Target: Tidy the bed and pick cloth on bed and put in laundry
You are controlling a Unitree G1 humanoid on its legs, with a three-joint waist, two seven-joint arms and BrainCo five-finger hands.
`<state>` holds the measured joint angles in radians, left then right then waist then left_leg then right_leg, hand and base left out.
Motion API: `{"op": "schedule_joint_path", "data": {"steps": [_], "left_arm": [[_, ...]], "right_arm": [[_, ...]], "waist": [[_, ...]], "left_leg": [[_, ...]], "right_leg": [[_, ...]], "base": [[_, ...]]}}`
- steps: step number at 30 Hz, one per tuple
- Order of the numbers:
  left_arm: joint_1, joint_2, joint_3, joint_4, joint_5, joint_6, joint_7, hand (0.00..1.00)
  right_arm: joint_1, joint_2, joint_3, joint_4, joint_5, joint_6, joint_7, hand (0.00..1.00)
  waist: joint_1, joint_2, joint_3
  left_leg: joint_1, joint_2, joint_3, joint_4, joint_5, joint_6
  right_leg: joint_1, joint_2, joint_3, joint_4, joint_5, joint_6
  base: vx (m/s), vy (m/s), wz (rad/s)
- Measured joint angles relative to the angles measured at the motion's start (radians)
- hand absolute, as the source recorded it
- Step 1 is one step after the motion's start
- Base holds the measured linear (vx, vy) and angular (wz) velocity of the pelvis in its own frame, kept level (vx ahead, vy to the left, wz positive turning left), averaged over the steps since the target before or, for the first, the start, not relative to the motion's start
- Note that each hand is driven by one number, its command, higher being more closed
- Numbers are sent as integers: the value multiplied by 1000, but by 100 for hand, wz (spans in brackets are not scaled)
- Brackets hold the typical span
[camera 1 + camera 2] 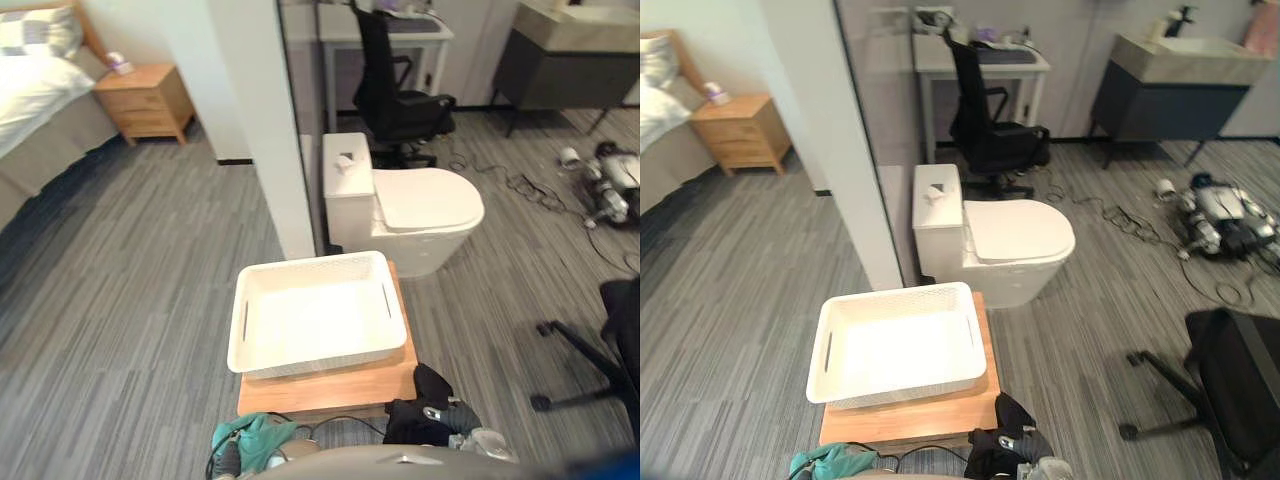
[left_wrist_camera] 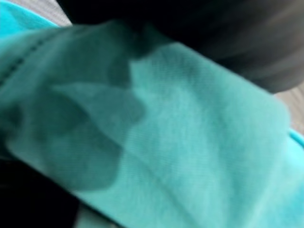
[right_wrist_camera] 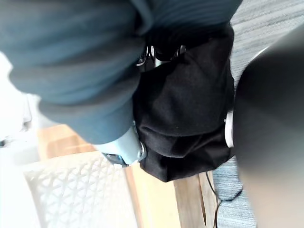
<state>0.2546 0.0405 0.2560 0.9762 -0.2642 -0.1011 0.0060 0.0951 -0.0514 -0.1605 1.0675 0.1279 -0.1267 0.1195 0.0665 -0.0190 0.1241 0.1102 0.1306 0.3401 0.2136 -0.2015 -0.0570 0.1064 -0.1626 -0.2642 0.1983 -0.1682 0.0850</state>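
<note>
At the bottom edge, the left hand (image 1: 230, 460) is draped in a teal cloth (image 1: 258, 438) at lower left, and the right hand (image 1: 456, 416) is against a black cloth (image 1: 418, 402) at lower right; clamped or loose, I cannot tell. Just beyond both stands a white laundry basket (image 1: 318, 360) on the wooden worktop (image 1: 330, 392), then a toilet (image 1: 425, 205), with the bed (image 1: 40, 115) at upper left

Teal cloth (image 1: 255, 440), black cloth (image 1: 420, 405), white lattice basket (image 1: 310, 263), grey striped floor (image 1: 120, 280).
</note>
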Motion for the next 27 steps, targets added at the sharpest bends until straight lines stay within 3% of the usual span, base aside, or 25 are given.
{"op": "schedule_joint_path", "data": {"steps": [2, 4, 5, 7, 10, 13, 15, 17, 18, 21, 24, 27], "left_arm": [[1, 4, -7, 0, 1, -3, 0, 100], [12, 29, -25, 0, 13, 0, -1, 100], [17, 50, -48, 0, 25, 3, -1, 100], [19, 65, -69, -1, 62, 9, -7, 100], [27, 96, -86, -1, 92, 28, -31, 100], [37, 108, -98, -1, 92, 41, -53, 100], [38, 108, -97, -2, 92, 47, -53, 100], [46, 111, -97, -3, 100, 47, -48, 100], [49, 114, -98, -3, 101, 49, -44, 100], [51, 115, -99, -9, 97, 57, -41, 100], [51, 113, -99, -24, 87, 57, -22, 100], [51, 107, -100, -32, 87, 55, -5, 100]], "right_arm": [[3, -11, -47, 0, 59, -12, -44, 100], [13, 7, -88, -29, 86, -34, -85, 100], [23, 5, -132, -71, 95, -39, -106, 100], [20, -19, -222, -157, 116, -46, -145, 100], [-49, -120, -305, -231, 144, -55, -174, 100], [-173, -264, -303, -303, 143, -57, -179, 100], [-255, -371, -304, -307, 144, -61, -160, 100], [-302, -450, -304, -328, 162, -109, -99, 100], [-297, -451, -302, -375, 162, -139, -83, 100], [-290, -428, -289, -632, 136, -146, -82, 100], [-294, -428, -249, -879, 88, -115, -83, 100], [-297, -428, -209, -995, 63, -63, -80, 100]], "waist": [[-2, -1, 1], [-6, -10, -1], [-16, -38, -14], [-27, -43, -18], [-32, -56, -15], [-53, -62, -17], [-52, -52, -21], [-53, -45, -21], [-61, -49, -22], [-90, -50, -21], [-95, -51, -21], [-101, -61, -21]], "left_leg": [[-47, -4, 44, 53, -19, 27], [-35, -75, -3, -25, 21, 36], [0, -125, -28, -139, 71, 39], [47, -173, -69, -298, 154, 52], [46, -197, -119, -320, 175, 72], [47, -192, -139, -320, 180, 78], [46, -180, -140, -320, 181, 79], [49, -161, -141, -319, 184, 76], [48, -156, -140, -318, 187, 72], [45, -147, -127, -313, 199, 54], [46, -137, -101, -313, 201, 50], [45, -123, -100, -314, 206, 44]], "right_leg": [[6, -42, -56, 5, -8, 13], [3, -79, -59, 12, -15, 28], [5, -105, -68, 1, -14, 30], [9, -115, -78, -25, -11, 34], [38, -121, -80, -41, 18, 42], [57, -115, -81, -46, 49, 29], [57, -99, -80, -56, 81, 11], [56, -78, -80, -60, 116, 1], [56, -73, -79, -60, 126, 0], [52, -66, -76, -59, 149, 7], [40, -58, -52, -59, 149, 7], [39, -44, -52, -60, 148, 8]], "base": [[-44, 154, 61], [-8, 169, 54], [-9, 123, 58], [10, 118, 74], [40, 72, 55], [53, 22, 33], [58, 1, 10], [97, -8, 8], [114, -19, 9], [76, -28, 2], [24, -53, -22], [-25, -79, -5]]}}
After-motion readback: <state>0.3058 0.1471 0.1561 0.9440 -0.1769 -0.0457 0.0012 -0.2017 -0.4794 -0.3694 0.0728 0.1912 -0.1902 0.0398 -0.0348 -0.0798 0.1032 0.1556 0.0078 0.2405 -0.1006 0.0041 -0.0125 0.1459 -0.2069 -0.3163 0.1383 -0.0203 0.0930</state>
